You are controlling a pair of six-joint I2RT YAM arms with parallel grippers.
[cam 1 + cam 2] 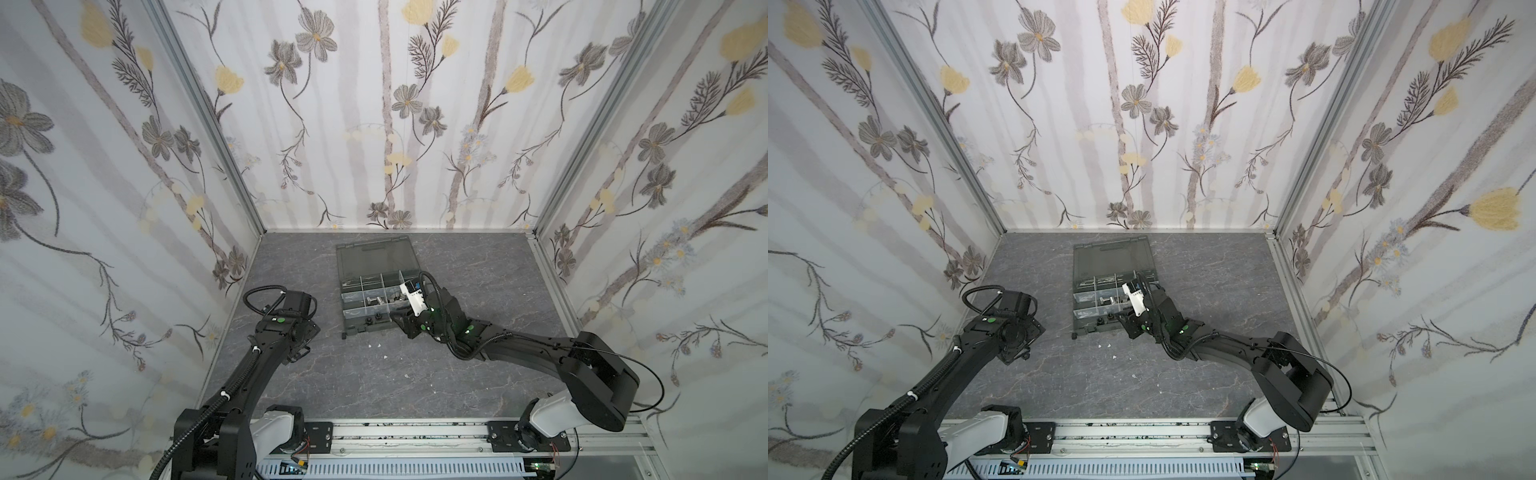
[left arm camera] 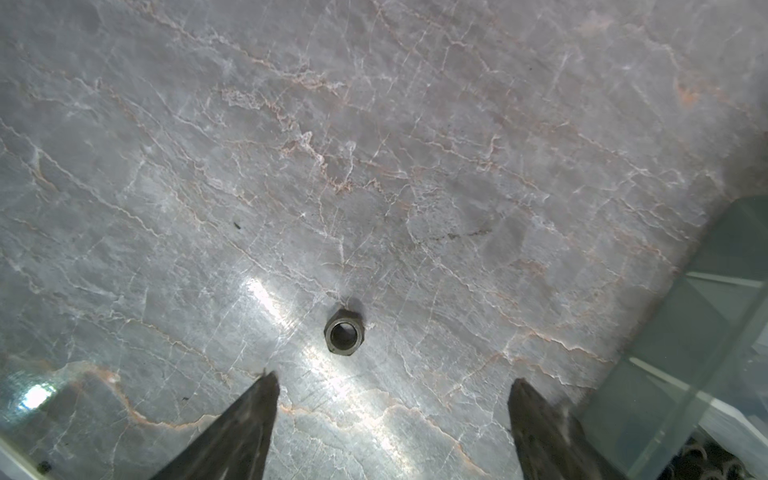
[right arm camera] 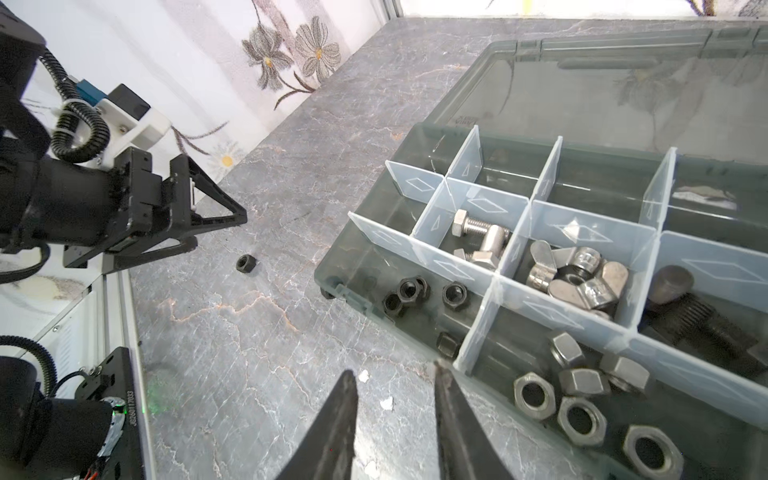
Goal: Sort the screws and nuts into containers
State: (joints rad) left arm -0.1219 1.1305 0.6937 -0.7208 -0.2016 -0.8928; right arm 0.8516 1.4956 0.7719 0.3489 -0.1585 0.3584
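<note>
A small black nut lies alone on the grey marble table, just ahead of my left gripper, whose fingers stand wide apart with nothing between them. The right wrist view shows the same nut close below the left gripper. The dark grey organizer box lies open at mid-table. Its cells hold silver screws, wing nuts, a black screw, black nuts and silver nuts. My right gripper hovers at the box's front edge, open and empty.
The box's smoky lid lies flat behind the cells, towards the back wall. Tiny white flecks dot the table in front of the box. Flowered walls close in the table on three sides, and a metal rail runs along the front.
</note>
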